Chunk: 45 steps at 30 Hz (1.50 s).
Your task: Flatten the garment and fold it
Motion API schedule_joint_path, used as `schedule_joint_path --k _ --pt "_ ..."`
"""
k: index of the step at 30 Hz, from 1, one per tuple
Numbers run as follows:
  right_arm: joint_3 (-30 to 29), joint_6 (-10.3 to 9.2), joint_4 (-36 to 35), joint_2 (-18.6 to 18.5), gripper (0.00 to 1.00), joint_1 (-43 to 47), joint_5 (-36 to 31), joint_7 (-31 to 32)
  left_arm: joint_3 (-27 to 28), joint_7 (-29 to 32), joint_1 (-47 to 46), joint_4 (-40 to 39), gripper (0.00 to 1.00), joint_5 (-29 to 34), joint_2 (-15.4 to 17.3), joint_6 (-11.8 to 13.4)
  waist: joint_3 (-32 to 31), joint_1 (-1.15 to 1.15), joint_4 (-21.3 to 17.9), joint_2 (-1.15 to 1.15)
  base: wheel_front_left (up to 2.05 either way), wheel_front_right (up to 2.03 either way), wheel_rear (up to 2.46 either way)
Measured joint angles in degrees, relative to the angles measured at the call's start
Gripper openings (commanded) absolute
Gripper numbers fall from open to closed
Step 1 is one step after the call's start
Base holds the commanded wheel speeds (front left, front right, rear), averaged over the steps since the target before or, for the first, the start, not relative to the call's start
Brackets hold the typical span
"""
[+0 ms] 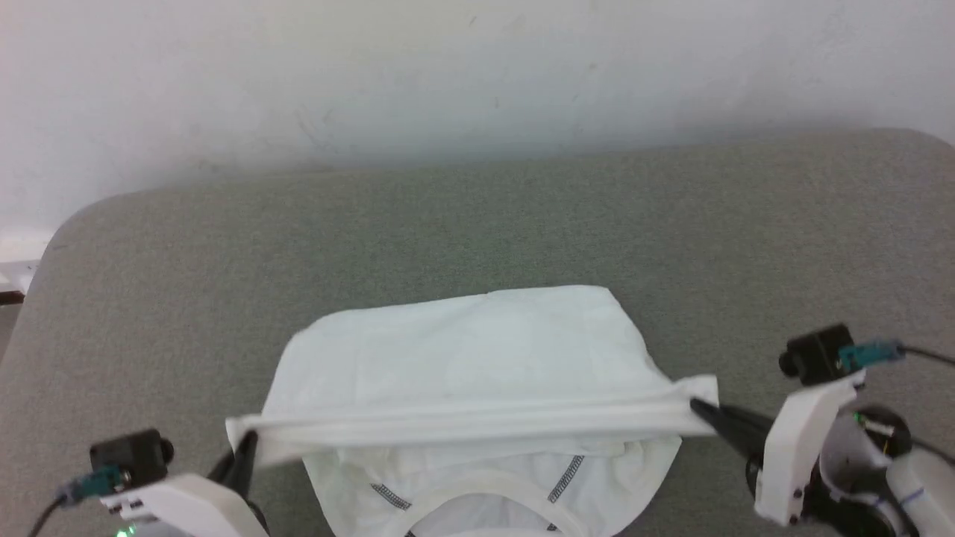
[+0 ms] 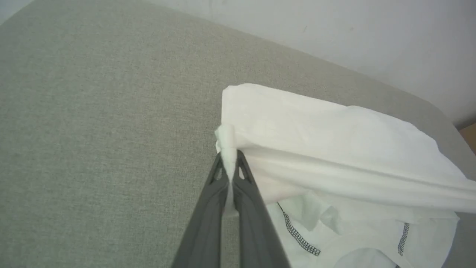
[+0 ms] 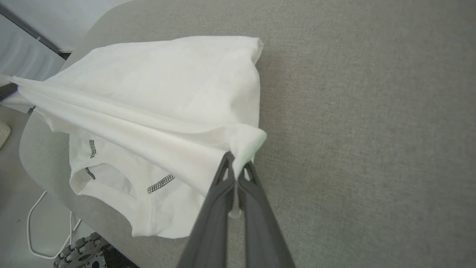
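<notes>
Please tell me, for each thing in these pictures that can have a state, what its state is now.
garment: partly folded, one fold line stretched taut between the two grippers, collar end lying on the grey table.
left gripper: shut on one end of the garment's fold.
right gripper: shut on the other end of the fold.

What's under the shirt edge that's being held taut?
A lower layer of the shirt, its neckline and speckled stitching showing. The grey table under that is covered.
</notes>
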Motion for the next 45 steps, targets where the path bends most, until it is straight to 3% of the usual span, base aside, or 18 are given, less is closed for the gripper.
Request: schedule_joint_path --k 7,8,10,11,12,13,14,18,24,28,34,45 --pt "-5.6 -0.07 0.5 4.8 0.0 10.8 -3.8 0.0 -2.6 2.9 6.2 3.2 0.0 -2.8 -2.1 0.5 -0.6 0.02 -0.5 0.0 0.0 0.0 0.0" --pt "-6.5 -0.07 0.6 6.0 0.05 12.1 -4.4 -0.1 -2.9 3.3 7.1 4.2 0.0 -3.8 -2.8 0.2 -0.7 0.01 -0.6 0.0 0.0 0.0 0.0" --pt "-8.0 -0.07 1.3 8.3 0.47 14.4 -5.8 -0.7 -3.9 3.5 7.8 6.6 0.0 -5.0 -4.1 -0.9 -0.9 0.01 -0.6 0.0 0.0 0.0 0.0" --pt "-8.5 -0.07 1.7 9.0 0.95 15.5 -7.2 -0.6 -4.1 3.4 7.9 7.6 0.11 -5.3 -4.5 -1.3 -1.0 0.02 -0.6 0.0 0.0 0.0 0.0" --pt "-8.9 -0.07 1.9 9.7 1.0 16.6 -8.3 -0.7 -4.0 3.2 7.9 8.6 0.38 -5.9 -5.1 -1.6 -1.1 0.01 -0.5 0.0 0.0 0.0 0.0" --pt "-9.2 -0.07 2.0 10.2 1.0 17.5 -9.8 -0.7 -4.3 3.3 7.9 9.7 0.57 -6.3 -5.4 -2.2 -1.3 0.01 -0.5 0.0 0.0 0.0 0.0" --pt "-9.9 -0.08 2.0 10.8 1.0 18.4 -10.7 -0.8 -4.8 3.4 7.8 10.6 0.99 -6.2 -5.3 -2.8 -1.4 0.01 -0.4 0.0 0.0 0.0 0.0" --pt "-12.5 -0.08 -1.8 13.0 1.0 21.8 -13.8 -2.2 -4.6 0.8 7.5 12.0 1.0 -5.4 -5.6 -3.2 -2.2 0.01 -0.1 0.0 0.0 0.0 0.0" --pt "-18.6 -0.08 -13.6 16.0 1.0 25.5 -17.3 -4.8 -1.6 -9.6 6.0 10.1 1.0 -1.4 -5.9 -2.4 -3.0 0.01 0.4 0.0 0.0 0.0 0.0" --pt "-22.6 -0.08 -15.7 17.0 1.0 24.4 -19.0 -3.4 -0.5 -15.9 4.3 8.6 1.0 0.1 -6.9 -2.6 -3.2 0.01 0.7 0.0 0.0 0.0 0.0" --pt "-24.3 -0.08 -6.8 15.5 1.0 16.3 -18.7 0.5 0.0 -24.2 1.3 7.5 1.0 6.1 -8.4 -3.2 -2.8 0.02 1.7 0.0 0.0 0.0 0.0" --pt "-14.6 -0.08 11.1 15.0 1.0 1.1 -13.5 4.1 5.4 -25.1 -1.4 4.2 1.0 20.9 -14.3 -6.8 0.3 0.02 5.0 0.0 0.0 0.0 0.0"
